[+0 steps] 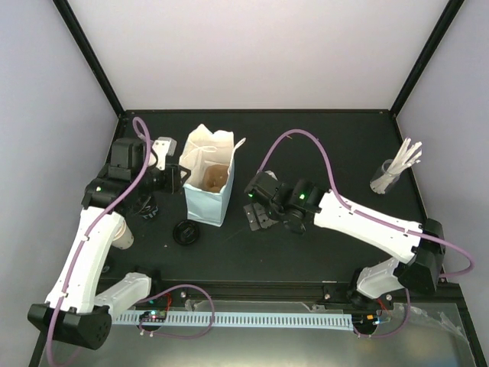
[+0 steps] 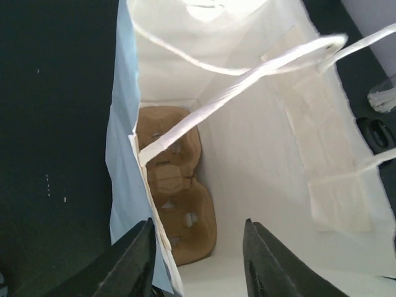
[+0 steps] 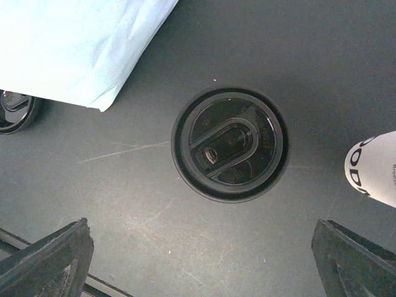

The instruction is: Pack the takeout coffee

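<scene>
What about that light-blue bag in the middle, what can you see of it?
The paper bag stands upright and open on the black table, pale blue outside, white inside, a little creased, with flat white handles. A brown pulp cup carrier lies at its bottom. The left claw is open astride one side wall's rim; contact is unclear.
</scene>
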